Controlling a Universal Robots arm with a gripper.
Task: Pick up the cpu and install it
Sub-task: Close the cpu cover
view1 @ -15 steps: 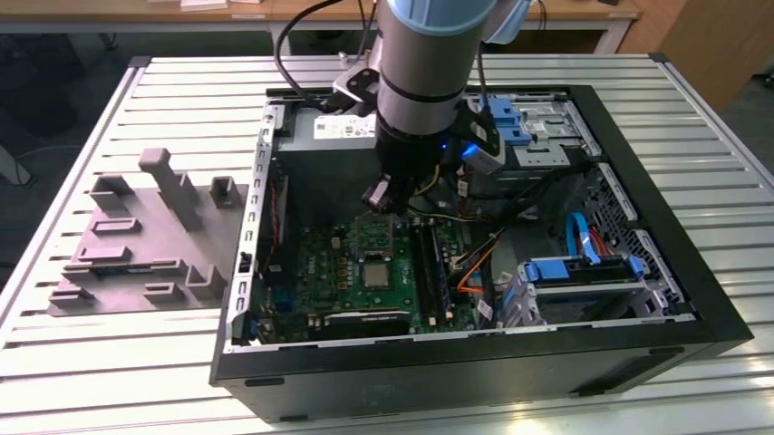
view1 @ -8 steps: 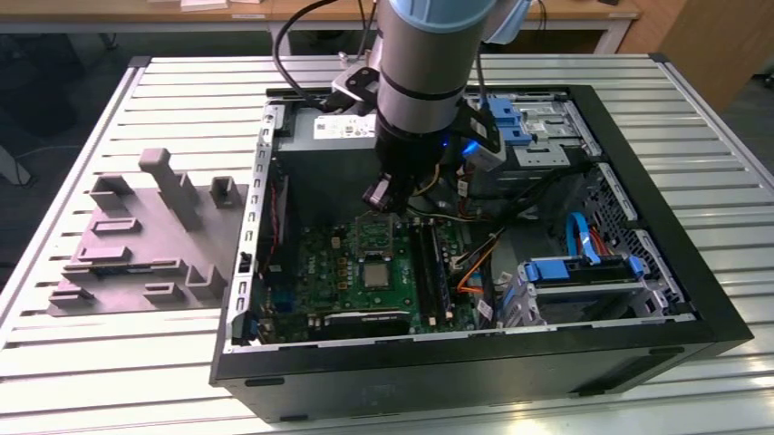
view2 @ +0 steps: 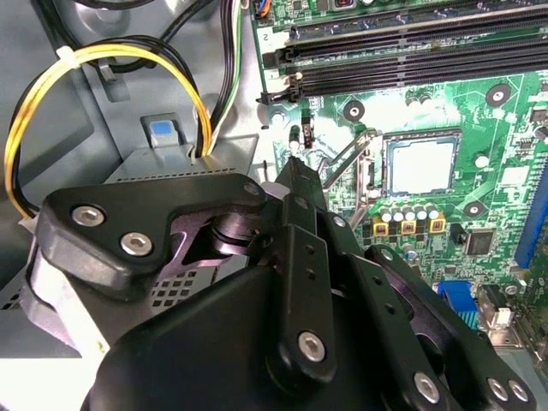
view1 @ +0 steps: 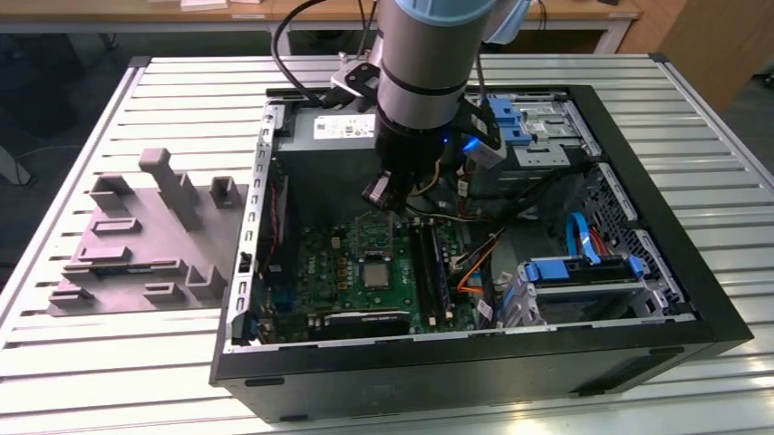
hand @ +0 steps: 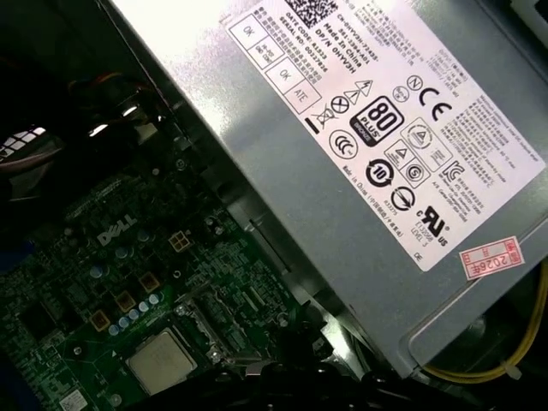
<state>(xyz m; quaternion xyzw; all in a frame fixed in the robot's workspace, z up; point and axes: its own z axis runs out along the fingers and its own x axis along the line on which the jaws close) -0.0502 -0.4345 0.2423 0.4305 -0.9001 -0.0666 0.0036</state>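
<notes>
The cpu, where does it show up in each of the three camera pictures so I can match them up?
Exterior view: the cpu sits in the socket on the green board, below the gripper.
Second wrist view: the cpu lies in the metal-framed socket, beyond the gripper's black body.
First wrist view: the cpu lies beside the grey power-supply box.
Shared landmark: the green board.

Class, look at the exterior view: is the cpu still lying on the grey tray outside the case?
No: the cpu sits in the socket on the green board inside the case.
</notes>
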